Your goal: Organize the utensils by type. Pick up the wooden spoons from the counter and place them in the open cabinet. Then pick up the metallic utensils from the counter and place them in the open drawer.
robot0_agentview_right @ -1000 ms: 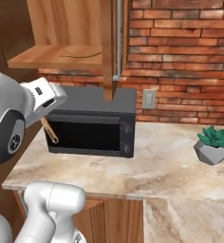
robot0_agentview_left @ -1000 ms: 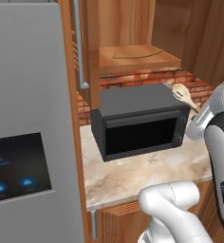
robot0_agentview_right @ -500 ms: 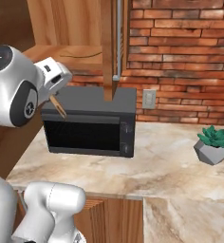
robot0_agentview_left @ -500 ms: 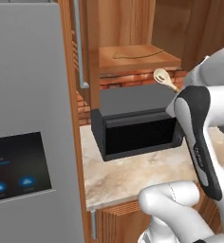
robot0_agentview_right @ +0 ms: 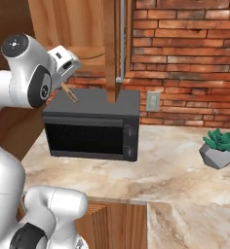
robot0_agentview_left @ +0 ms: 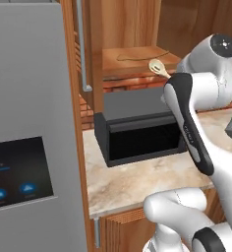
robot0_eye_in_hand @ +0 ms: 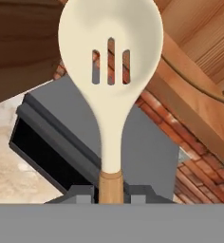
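The gripper [robot0_eye_in_hand: 111, 193] is closed on one wooden spoon [robot0_eye_in_hand: 111, 85], pinching its brown handle between the two dark fingertips [robot0_eye_in_hand: 80, 193]. The spoon has a pale cream bowl with three thin slots cut in it. In the hand view the bowl stands straight up from the fingers, in front of the microwave [robot0_eye_in_hand: 128, 152] and the brick wall.

From the left base view, the spoon's bowl [robot0_agentview_left: 157, 66] is up in the air above the microwave [robot0_agentview_left: 137, 130], level with the front edge of the cabinet shelf [robot0_agentview_left: 137, 56]. From the right base view, the brown handle [robot0_agentview_right: 69, 93] slants down just over the microwave's top left corner [robot0_agentview_right: 92, 124], and the hand is right beside it.

The open cabinet is one wooden box above the microwave. On its shelf lies one thin, long, curved thing [robot0_agentview_left: 140, 54]; what it is cannot be told.

One microwave sits on the counter [robot0_agentview_right: 175, 170], against the brick wall [robot0_agentview_right: 185, 44]. It is dark, and its door is shut.

One small green plant in a grey pot [robot0_agentview_right: 219, 148] stands on the counter, well to the right of the microwave.

One wall socket [robot0_agentview_right: 153, 101] is on the bricks, just right of the microwave.

One grey fridge [robot0_agentview_left: 29, 133] with a blue-lit screen stands left of the microwave, past a wooden panel.
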### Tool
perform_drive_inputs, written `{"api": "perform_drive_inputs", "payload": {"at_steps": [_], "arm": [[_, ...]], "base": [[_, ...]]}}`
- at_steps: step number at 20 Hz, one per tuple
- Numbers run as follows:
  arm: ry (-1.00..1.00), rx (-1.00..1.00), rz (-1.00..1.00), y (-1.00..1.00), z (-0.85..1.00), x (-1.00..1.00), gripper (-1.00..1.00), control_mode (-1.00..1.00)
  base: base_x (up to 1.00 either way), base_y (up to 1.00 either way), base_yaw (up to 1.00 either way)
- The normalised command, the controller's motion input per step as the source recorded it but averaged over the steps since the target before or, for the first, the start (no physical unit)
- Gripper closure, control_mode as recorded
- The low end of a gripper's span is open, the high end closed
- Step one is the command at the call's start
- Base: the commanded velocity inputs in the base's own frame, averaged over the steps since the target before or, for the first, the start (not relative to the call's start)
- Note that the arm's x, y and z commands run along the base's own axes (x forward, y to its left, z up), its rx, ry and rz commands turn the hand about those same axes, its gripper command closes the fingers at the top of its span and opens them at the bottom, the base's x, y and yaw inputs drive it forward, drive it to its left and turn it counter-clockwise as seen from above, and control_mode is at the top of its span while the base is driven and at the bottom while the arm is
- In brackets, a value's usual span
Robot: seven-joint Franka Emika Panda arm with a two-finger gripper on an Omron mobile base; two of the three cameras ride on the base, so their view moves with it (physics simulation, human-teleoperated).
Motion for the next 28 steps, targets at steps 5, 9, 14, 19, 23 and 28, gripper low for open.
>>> {"api": "perform_drive_inputs", "payload": {"at_steps": [5, 9, 14, 19, 23, 28], "arm": [[0.00, 0.00, 0.00, 0.00, 0.34, 0.60, 1.00, -1.00], [0.00, 0.00, 0.00, 0.00, 0.13, 0.61, 1.00, -1.00], [0.00, 0.00, 0.00, 0.02, 0.00, 0.51, 1.00, -1.00], [0.00, 0.00, 0.00, 0.03, 0.00, 0.34, 1.00, -1.00], [0.00, 0.00, 0.00, 0.03, 0.00, 0.27, 1.00, -1.00], [0.00, 0.00, 0.01, 0.03, 0.00, 0.31, 1.00, -1.00]], "base": [[0.00, 0.00, 0.00], [0.00, 0.00, 0.00], [0.00, 0.00, 0.00], [0.00, 0.00, 0.00], [0.00, 0.00, 0.00], [0.00, 0.00, 0.00]]}}
